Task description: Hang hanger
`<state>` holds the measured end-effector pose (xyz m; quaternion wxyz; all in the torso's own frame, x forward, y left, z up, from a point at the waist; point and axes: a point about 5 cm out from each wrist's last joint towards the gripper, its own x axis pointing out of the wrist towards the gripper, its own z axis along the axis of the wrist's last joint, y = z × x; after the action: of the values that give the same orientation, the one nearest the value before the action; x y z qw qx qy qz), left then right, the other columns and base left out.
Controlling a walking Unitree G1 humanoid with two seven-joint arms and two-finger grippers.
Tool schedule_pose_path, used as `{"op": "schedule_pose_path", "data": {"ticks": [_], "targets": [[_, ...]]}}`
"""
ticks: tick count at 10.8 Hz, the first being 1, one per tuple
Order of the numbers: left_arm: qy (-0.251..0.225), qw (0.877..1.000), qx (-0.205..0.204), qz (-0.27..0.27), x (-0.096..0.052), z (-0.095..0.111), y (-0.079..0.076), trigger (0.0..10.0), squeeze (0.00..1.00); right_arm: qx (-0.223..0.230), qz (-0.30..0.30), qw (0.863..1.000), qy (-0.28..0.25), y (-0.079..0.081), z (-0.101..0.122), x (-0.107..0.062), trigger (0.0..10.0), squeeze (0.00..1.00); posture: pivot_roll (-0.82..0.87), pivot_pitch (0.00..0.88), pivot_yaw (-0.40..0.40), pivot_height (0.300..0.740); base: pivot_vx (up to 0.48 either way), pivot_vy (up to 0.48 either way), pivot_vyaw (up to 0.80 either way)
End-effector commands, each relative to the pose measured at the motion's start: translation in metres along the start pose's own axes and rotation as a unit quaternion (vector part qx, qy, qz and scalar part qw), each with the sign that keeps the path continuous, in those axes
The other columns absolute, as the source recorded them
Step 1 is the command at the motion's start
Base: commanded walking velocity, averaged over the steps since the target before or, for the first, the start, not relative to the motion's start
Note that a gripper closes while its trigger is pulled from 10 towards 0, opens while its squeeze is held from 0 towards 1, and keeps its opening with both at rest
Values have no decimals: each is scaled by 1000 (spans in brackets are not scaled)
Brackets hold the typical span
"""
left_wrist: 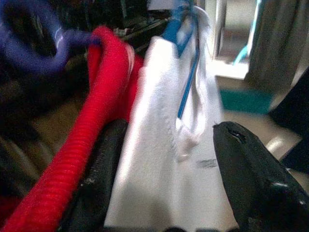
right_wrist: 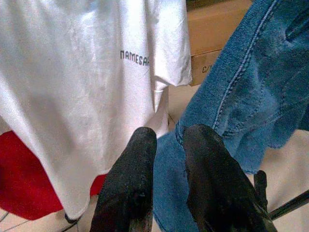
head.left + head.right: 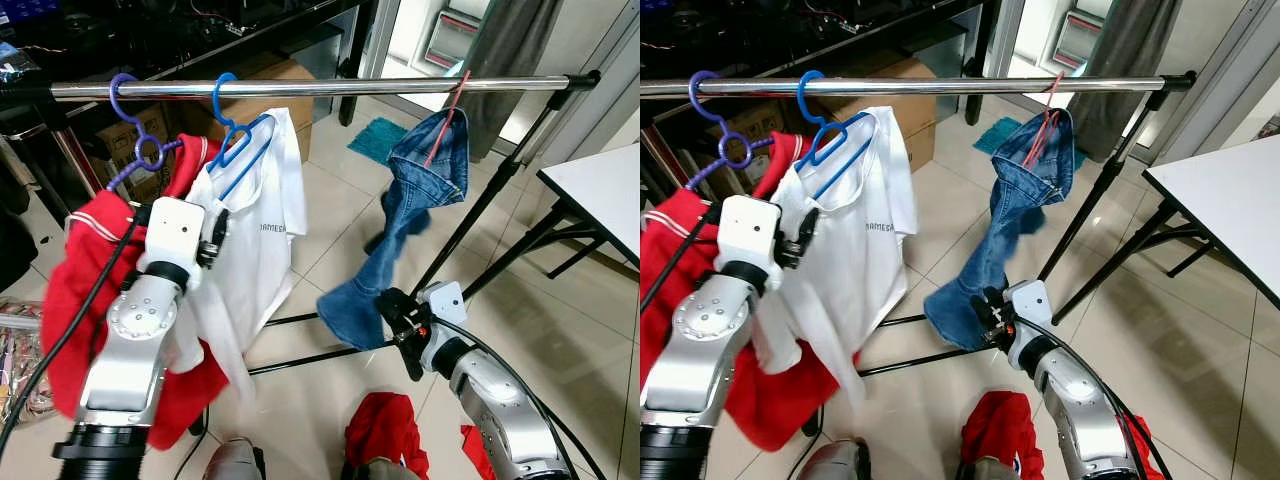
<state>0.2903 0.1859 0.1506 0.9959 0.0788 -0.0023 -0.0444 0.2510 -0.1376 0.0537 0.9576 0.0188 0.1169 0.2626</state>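
Left gripper (image 1: 164,169), seen in its wrist view, stands with its two black fingers (image 1: 251,179) spread wide to either side of the white T-shirt (image 3: 250,240), the cloth lying between them without being pinched. We see the blue hanger (image 3: 235,135) that carries this shirt already hooked over the chrome rail (image 3: 300,88), tilted, with one shoulder of the shirt riding high and the other drooping. Beside it on the rail hangs a purple hanger (image 3: 135,125) bearing a red garment (image 3: 75,290), which touches the white shirt. Farther along the rail a red hanger (image 3: 445,120) holds a pair of jeans (image 3: 400,230), well apart from the shirt. Right gripper (image 2: 166,159) is low, near the hem of the jeans, its fingers nearly together with only a narrow gap and nothing held (the denim lies behind them, not between them). A second red cloth (image 3: 385,425) lies on the tiled floor (image 3: 560,330) below.

We judge the hanging step essentially complete: the hook is seated and the left gripper has let go of the shirt. The next move calls for drawing the left arm straight back from the cloth, so that neither finger snags the shirt and drags the tilted hanger along or off the rail.
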Motion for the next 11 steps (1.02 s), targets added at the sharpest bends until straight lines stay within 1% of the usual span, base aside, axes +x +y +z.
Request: {"op": "schedule_pose_path", "data": {"ticks": [1,2,3,4,5,6,7,8,9,10,11], "targets": [[4,997,-71,-12,-2,0,-4,10000,0,-7,-3,1000,-2,-4,2,-2,10000,0,215,81,-82,740,0,0,0],[-13,989,-139,-56,-6,7,-15,10000,0,-7,-2,1000,-2,-4,2,-1,10000,0,215,81,-82,740,0,0,0],[-25,992,-107,-69,-8,10,-17,10000,0,-7,-2,1000,-3,-3,2,-1,10000,0,223,84,-81,740,0,0,0],[-20,997,14,-72,-10,5,-17,10000,0,-6,-2,1000,-3,-2,3,-1,10000,0,224,86,-80,740,0,0,0],[-13,997,50,-61,-10,2,-15,10000,0,-6,-2,1000,-3,-2,3,0,10000,0,224,87,-80,740,0,0,0],[5,996,82,-36,-11,-3,-7,10000,0,-5,-2,1000,-4,-2,2,0,10000,0,225,88,-80,740,0,0,0],[15,998,56,-22,-12,-5,-5,10000,0,-5,-3,1000,-4,-2,2,-1,10000,0,225,88,-80,740,0,0,0],[16,999,47,-19,-12,-7,-5,10000,0,-5,-2,1000,-4,-2,2,0,10000,0,227,89,-82,740,0,0,0],[24,999,-22,-10,-13,-9,-6,10000,0,-5,-1,1000,-4,-2,3,0,10000,0,227,89,-82,740,0,0,0],[27,995,-94,-3,-13,-9,-7,10000,0,-5,-1,1000,-5,-2,3,0,10000,0,227,89,-82,740,0,0,0],[9,990,-137,-20,-15,-3,-11,10000,0,-6,-1,1000,-5,-3,3,0,10000,0,227,89,-82,740,0,0,0]]}}
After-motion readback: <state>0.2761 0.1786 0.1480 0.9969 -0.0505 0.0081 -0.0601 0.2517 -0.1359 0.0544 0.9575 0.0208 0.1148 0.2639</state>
